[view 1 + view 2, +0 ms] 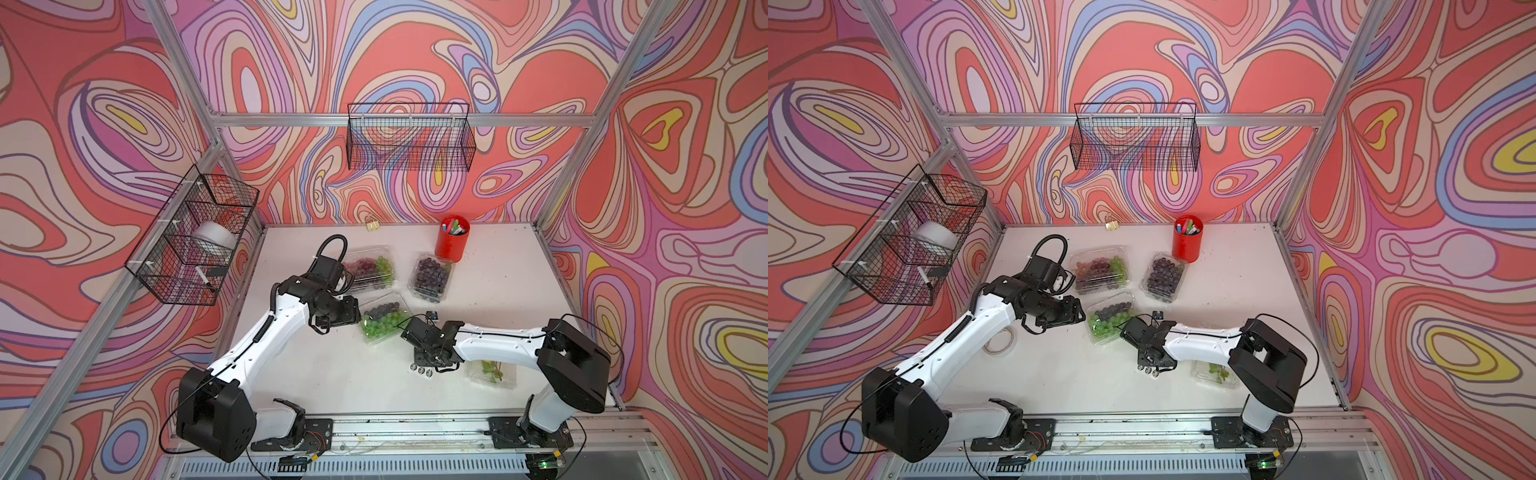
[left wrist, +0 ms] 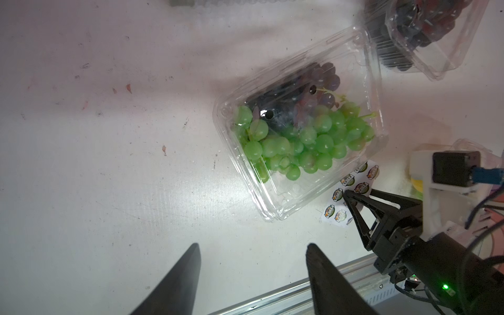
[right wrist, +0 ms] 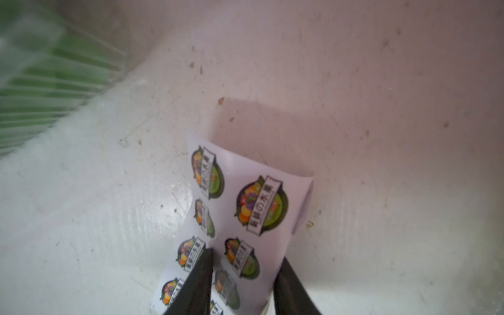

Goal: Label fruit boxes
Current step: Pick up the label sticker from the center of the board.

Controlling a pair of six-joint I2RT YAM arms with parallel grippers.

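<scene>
Right hand (image 3: pixel 245 256) — mine. Its fingers are pinched on the sticker sheet (image 3: pixel 245 191), which bows up between them, its far end off the table (image 3: pixel 381 81). I judge the hold is meant to present a label for peeling.

Left hand (image 2: pixel 252 246) — fingers apart and empty, hanging over bare table. It is probably free to take a sticker or steady a box.

Green grape box (image 2: pixel 300 131) — lid shut, just beside my right hand, ahead and to its left, between the two hands.

Mixed grape box (image 1: pixel 370 268) and purple grape box (image 1: pixel 430 276) lie further back.

Yellow fruit box (image 1: pixel 492 372) lies under my right forearm, partly hidden.
</scene>
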